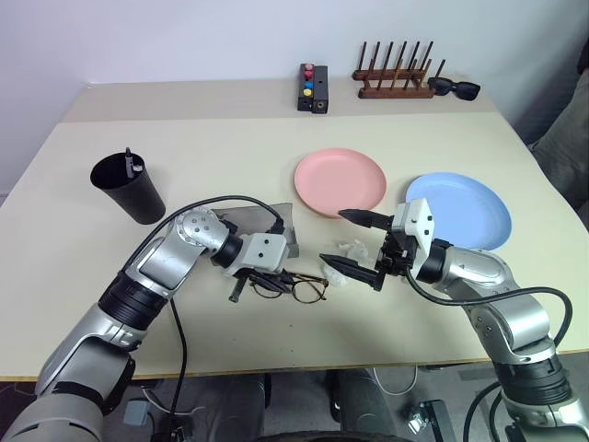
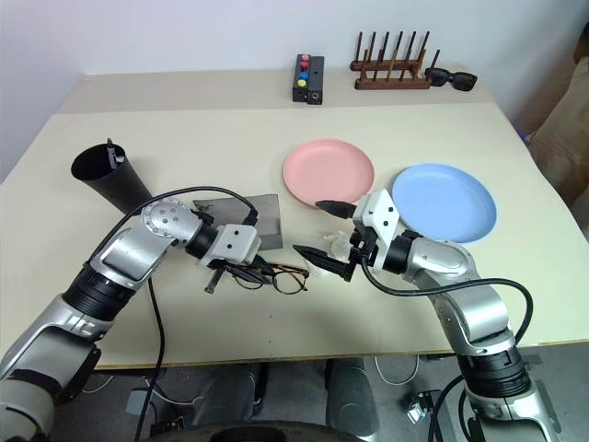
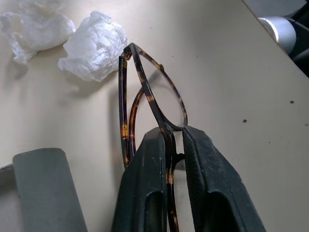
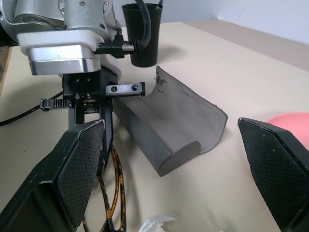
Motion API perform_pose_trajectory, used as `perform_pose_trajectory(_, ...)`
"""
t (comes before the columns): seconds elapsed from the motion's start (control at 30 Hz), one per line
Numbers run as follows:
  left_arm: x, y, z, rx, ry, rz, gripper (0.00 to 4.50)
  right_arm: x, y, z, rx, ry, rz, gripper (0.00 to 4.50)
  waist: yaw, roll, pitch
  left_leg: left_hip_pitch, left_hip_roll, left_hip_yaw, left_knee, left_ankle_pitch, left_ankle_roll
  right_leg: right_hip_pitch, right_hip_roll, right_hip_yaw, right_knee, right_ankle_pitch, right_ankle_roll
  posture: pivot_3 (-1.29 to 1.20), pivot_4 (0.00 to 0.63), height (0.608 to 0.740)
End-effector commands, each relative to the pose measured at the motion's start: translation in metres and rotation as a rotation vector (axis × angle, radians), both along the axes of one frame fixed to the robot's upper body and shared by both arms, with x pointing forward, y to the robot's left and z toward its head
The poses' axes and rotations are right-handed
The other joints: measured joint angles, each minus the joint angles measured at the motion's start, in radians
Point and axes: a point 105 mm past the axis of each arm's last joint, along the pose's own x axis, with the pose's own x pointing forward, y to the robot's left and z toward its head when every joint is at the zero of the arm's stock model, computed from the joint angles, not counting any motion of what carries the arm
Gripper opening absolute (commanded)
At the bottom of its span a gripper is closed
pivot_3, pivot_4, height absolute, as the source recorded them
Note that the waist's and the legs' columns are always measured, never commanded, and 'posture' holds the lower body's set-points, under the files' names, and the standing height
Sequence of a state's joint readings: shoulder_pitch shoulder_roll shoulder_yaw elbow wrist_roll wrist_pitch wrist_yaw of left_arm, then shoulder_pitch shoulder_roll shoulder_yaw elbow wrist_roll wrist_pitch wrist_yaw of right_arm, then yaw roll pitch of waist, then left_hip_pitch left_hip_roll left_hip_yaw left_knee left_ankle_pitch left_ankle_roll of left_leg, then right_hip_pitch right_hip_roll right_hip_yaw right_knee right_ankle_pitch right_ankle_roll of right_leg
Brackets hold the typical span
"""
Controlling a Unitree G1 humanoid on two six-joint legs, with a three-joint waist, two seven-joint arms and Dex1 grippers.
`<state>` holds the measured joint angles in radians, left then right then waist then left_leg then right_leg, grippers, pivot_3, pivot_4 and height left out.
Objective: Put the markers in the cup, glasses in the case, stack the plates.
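Beside the grey case (image 1: 276, 226), my left gripper (image 3: 175, 145) pinches the glasses (image 1: 299, 287) frame. Crumpled white tissue (image 3: 94, 46) lies just beyond, while my right gripper (image 1: 354, 241) gapes wide nearby.

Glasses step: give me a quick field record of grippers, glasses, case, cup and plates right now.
left gripper: shut on the glasses, pinching the frame
right gripper: open, holding nothing, beside the glasses
case: flap open, behind the glasses
cup: upright, marker tips showing inside
pink plate: on table, unstacked
blue plate: beside pink plate
crumpled tissue: near the glasses
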<state>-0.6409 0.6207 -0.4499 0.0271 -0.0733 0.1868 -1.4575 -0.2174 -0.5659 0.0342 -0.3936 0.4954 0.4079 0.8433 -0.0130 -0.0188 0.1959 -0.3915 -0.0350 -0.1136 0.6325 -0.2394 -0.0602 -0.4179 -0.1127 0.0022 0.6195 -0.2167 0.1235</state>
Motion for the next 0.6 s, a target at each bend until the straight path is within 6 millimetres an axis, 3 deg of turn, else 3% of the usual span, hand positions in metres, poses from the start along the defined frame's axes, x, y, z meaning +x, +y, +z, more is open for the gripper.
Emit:
perform_pose_trajectory(0.03, -0.001, 0.0, 0.005, -0.007, -0.015, -0.005, 0.52, -0.004, 0.003, 0.013, 0.009, -0.049, 0.022, 4.5, -0.001, 0.0, 0.0, 0.0, 0.0, 0.0, 0.0, 0.0, 0.0, 0.0, 0.0, 0.0, 0.0, 0.0, 0.0, 0.0, 0.15, 0.734)
perform_pose_trajectory(0.23, -0.003, 0.002, 0.02, -0.066, -0.004, 0.0, 0.52, -0.003, 0.001, 0.013, 0.006, -0.051, 0.016, 4.5, -0.001, 0.0, 0.0, 0.0, 0.0, 0.0, 0.0, 0.0, 0.0, 0.0, 0.0, 0.0, 0.0, 0.0, 0.0, 0.0, 0.15, 0.734)
perform_pose_trajectory(0.5, -0.015, 0.011, 0.057, -0.175, 0.009, -0.016, 0.52, 0.006, -0.018, 0.015, -0.027, -0.073, -0.04, 4.5, -0.002, 0.0, 0.0, 0.0, 0.0, 0.0, 0.0, 0.0, 0.0, 0.0, 0.0, 0.0, 0.0, 0.0, 0.0, 0.0, 0.15, 0.734)
perform_pose_trajectory(0.6, -0.012, 0.014, 0.053, -0.16, -0.007, 0.012, 0.52, 0.008, -0.021, 0.014, -0.03, -0.075, -0.047, 4.5, -0.002, 0.0, 0.0, 0.0, 0.0, 0.0, 0.0, 0.0, 0.0, 0.0, 0.0, 0.0, 0.0, 0.0, 0.0, 0.0, 0.15, 0.734)
